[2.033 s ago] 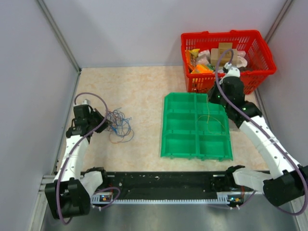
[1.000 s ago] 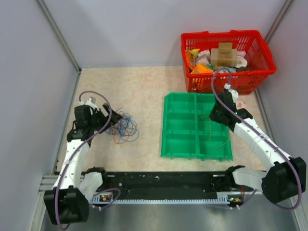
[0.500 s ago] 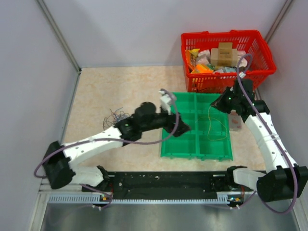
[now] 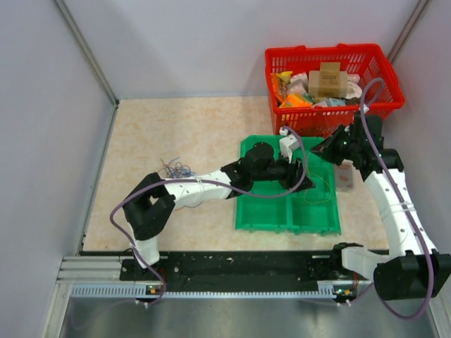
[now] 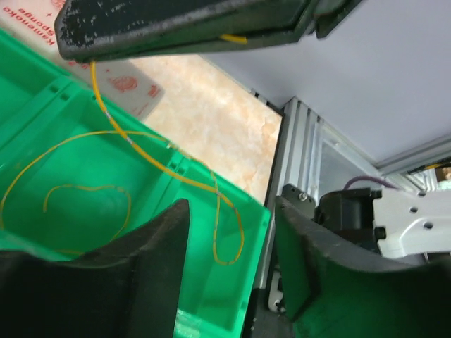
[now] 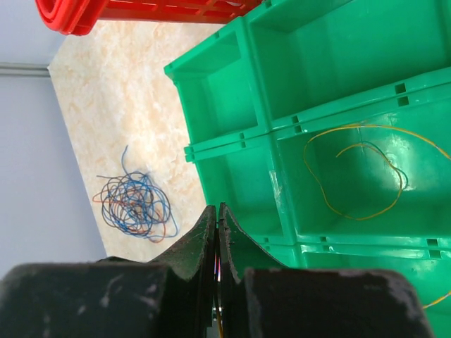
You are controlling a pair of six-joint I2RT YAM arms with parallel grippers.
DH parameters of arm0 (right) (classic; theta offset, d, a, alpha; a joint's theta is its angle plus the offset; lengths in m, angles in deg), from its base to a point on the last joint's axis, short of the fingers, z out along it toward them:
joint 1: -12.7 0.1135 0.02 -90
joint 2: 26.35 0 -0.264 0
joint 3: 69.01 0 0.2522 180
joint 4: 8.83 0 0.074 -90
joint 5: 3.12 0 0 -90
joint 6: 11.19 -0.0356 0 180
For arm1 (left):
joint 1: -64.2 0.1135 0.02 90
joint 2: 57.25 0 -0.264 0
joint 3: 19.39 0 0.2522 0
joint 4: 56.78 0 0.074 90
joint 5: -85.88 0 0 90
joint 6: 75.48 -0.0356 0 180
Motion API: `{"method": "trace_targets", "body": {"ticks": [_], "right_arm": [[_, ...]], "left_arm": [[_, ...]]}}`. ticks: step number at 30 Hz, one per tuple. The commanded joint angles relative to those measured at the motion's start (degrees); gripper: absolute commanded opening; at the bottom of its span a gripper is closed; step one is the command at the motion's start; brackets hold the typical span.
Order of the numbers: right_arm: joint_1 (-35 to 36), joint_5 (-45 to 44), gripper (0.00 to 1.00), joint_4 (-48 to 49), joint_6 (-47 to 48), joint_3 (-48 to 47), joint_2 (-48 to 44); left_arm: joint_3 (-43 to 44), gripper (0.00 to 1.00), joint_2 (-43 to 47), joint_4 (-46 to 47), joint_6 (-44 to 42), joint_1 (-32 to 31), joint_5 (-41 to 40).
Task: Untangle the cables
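The tangle of thin blue, orange-red and dark wires (image 4: pixel 176 169) sits alone on the tabletop, well left of the green plastic compartment tray (image 4: pixel 241 211), and it's still a knot. The left arm has just abandoned it and swung right across the tray. Now the left pincer (image 4: pixel 294 174) hovers over the tray's right-hand compartments, where a thin yellow wire (image 5: pixel 127 138) loops loose. So one strand is out, and I reckon the bundle waits while both arms handle that strand. The left pincer's jaws are partly apart and narrowing, with the yellow wire between them. The right pincer (image 4: pixel 323 149), above the tray's far right corner, is clamped tight on the yellow wire, which trails down into the tray.
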Motion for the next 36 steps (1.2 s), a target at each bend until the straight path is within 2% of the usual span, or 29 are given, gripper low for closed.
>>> {"method": "trace_targets", "body": {"ticks": [1,2,4,5,6,7,10,13,15,17,22,29,32,36], "right_arm": [[-1.3,1.5,0.00,0.5,-0.5,-2.1,-2.8],[-1.6,1.5,0.00,0.5,-0.6,-1.9,-3.3],[-1.8,1.3,0.00,0.5,-0.6,-1.6,-4.0],[-2.0,1.0,0.00,0.5,-0.5,-1.5,-4.3],[-2.3,0.8,0.00,0.4,-0.1,-1.4,-4.6],[-2.5,0.3,0.00,0.4,0.4,-1.1,-4.9],[-2.9,-3.9,0.00,0.4,2.4,0.9,-7.0],[-2.9,-8.4,0.00,1.1,4.6,3.9,-10.2],[-2.9,-11.5,0.00,2.2,5.4,6.7,-11.8],[-2.9,-12.7,0.00,2.8,6.7,9.0,-11.9],[-2.9,-9.9,0.00,9.4,7.1,18.9,-12.2],[-2.9,-13.3,0.00,8.7,6.3,22.3,-7.6],[-3.0,-13.5,0.00,8.9,7.2,20.8,-4.6],[-2.9,-10.1,0.00,10.1,10.9,17.4,2.8]], "left_arm": [[5.6,0.47,-3.4,4.5,1.6,-0.7,0.8],[7.1,0.44,-4.3,3.1,0.4,-0.8,-0.7],[10.2,0.30,-6.0,-0.3,-3.1,-0.8,-2.1],[11.4,0.20,-6.7,-1.8,-4.8,-0.8,-3.8],[12.7,0.05,-7.4,-3.7,-6.6,-0.8,-6.5],[13.7,0.00,-7.6,-5.6,-8.7,-0.8,-11.7],[12.1,0.00,-8.0,-2.4,-14.6,-0.8,-25.8],[11.9,0.00,-10.2,3.7,-20.0,-0.7,-29.6],[13.8,0.00,-12.5,5.6,-22.4,-0.7,-26.7],[16.8,0.00,-15.3,2.3,-22.1,-0.7,-25.1],[12.7,0.00,-17.8,6.4,-19.7,0.2,-28.3],[16.0,0.00,-17.2,-3.9,-15.5,0.7,-17.0],[20.5,0.00,-18.6,-14.2,-9.7,1.4,-12.8],[20.8,0.02,-19.3,-18.0,-2.5,2.3,-7.9]]}}
